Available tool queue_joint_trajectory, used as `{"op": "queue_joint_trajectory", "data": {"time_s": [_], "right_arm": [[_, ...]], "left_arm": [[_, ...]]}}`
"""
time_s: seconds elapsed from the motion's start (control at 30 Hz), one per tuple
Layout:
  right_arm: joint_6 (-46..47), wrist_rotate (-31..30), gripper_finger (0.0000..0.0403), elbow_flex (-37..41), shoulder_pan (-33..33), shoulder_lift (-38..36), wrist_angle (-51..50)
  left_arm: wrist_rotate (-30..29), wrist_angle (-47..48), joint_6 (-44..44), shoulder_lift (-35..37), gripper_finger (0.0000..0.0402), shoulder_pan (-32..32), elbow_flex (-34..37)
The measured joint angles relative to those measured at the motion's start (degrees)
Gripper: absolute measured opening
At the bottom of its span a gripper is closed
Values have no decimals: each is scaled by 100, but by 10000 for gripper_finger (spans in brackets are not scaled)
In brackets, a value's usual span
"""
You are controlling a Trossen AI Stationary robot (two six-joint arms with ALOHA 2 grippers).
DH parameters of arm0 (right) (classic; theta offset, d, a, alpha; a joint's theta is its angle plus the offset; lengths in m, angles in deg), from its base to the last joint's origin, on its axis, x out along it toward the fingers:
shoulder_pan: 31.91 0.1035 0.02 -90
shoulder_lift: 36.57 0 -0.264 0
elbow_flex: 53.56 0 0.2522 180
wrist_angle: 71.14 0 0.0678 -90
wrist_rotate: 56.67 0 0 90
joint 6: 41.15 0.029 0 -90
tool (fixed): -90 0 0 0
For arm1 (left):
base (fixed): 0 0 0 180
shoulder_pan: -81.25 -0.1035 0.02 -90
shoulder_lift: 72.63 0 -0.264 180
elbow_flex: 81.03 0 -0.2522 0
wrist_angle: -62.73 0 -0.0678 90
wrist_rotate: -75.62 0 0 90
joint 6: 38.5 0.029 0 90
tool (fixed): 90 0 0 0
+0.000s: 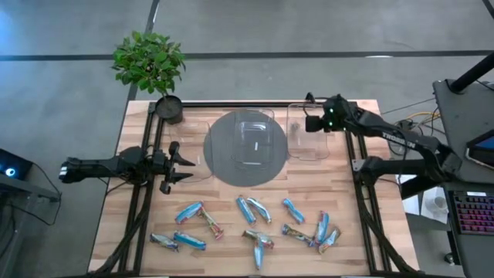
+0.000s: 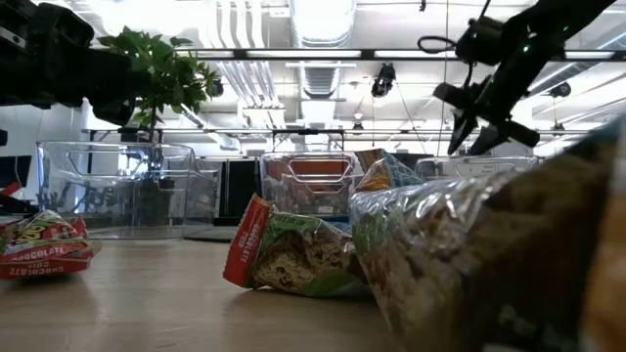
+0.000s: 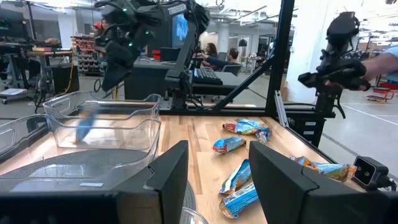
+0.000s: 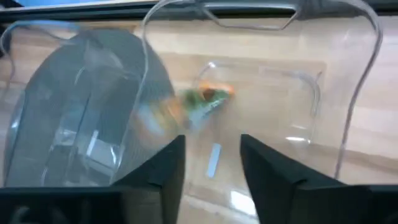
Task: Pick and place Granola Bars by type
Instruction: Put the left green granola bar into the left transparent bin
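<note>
Scattered across the near half of the wooden counter (image 1: 231,247): the Granola Bars (image 1: 255,210), mostly light blue wrappers, some with red or brown-gold parts, in loose pairs and singles from left to right. Closest to the low camera, one crinkled wrapper filling the right of that view, with a green and red one just behind it.

Farther in, on the counter's left side, hovered the left gripper (image 1: 185,164), fingers partly open and holding nothing, aimed toward the round grey mat (image 1: 224,166). Lay well apart from it, nearer the front edge: the closest bars. Seen past its dark fingers (image 3: 165,180) in the left wrist view: several blue bars on the wood beyond.

At mid-counter, a clear container (image 1: 255,143) sat on the grey mat, with another clear container (image 1: 307,131) just to its right and a fainter one at the left edge near the left gripper.

Over that right-hand container hung the right gripper (image 1: 310,122), fingers parted with nothing between them. Below it, blurred, showed a bar with an orange and green wrapper (image 4: 202,102) inside the container's walls; resting or in mid-air, could not be told.

At the far left corner stood a potted plant (image 1: 150,66).
</note>
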Motion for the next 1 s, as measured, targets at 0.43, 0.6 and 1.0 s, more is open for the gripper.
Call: {"op": "queue_joint_trajectory", "data": {"time_s": [0.43,0.6,1.0], "right_arm": [[-989,112,255,-786,763,-278,1234],[-909,-418,256,-1333,1230,-56,1230],[-988,-884,249,-2821,1551,1536,1020]], "left_arm": [[-106,-924,-1312,9,154,3,0],[-750,-2580,-2666,9,154,-1,0],[-1578,-5358,-2537,-170,154,4,-288]]}}
